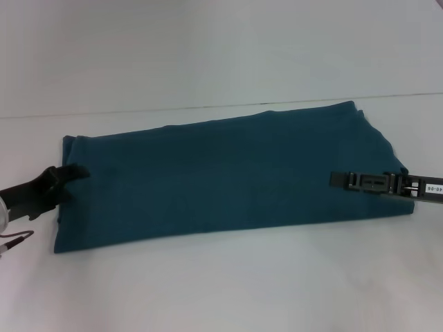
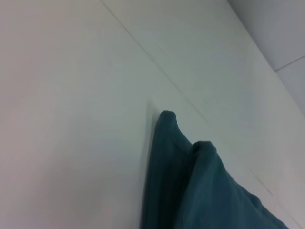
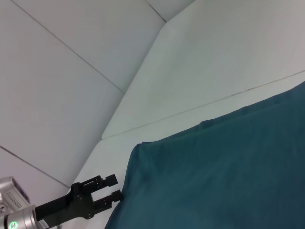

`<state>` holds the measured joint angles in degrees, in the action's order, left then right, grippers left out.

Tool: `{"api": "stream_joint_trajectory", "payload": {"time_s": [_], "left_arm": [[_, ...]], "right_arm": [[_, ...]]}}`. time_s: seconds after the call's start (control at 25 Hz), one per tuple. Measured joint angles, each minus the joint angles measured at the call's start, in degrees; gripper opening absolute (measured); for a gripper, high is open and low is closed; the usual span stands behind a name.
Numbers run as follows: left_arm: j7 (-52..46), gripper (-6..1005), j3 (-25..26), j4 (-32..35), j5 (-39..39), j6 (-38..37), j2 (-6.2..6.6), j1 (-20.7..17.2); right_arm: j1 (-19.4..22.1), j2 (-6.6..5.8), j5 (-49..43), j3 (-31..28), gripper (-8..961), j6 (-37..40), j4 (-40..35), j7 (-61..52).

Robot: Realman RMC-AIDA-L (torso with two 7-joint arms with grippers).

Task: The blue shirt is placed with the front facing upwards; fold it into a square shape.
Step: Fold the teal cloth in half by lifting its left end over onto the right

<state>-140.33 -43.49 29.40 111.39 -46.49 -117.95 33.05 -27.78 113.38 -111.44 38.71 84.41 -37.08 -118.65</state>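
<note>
Blue shirt folded into a long band on white counter, left gripper fingers open over its left edge, right gripper fingers flat over its right end, grip impossible to tell

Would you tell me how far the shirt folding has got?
The blue shirt already lies folded into a long band on the white table. The left tool is at its left end, the right tool over its right end. Folding it square remains.
</note>
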Motion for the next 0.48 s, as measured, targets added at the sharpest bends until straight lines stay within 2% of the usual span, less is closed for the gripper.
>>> {"api": "stream_joint_trajectory", "payload": {"time_s": [0.16, 0.28, 0.48], "left_arm": [[0.04, 662, -0.29, 0.18, 0.92, -0.35, 0.06, 0.19], [0.64, 669, -0.29, 2.16, 1.15, -2.78, 0.56, 0.09], [12.68, 686, -0.42, 9.6, 1.85, -11.16, 0.91, -1.47]], "right_arm": [[0.06, 0.0, 0.0, 0.18, 767, -0.12, 0.0, 0.0], [0.08, -0.07, 0.0, 0.27, 767, -0.13, 0.0, 0.0], [0.01, -0.32, -0.01, 0.22, 767, -0.14, 0.0, 0.35]]}}
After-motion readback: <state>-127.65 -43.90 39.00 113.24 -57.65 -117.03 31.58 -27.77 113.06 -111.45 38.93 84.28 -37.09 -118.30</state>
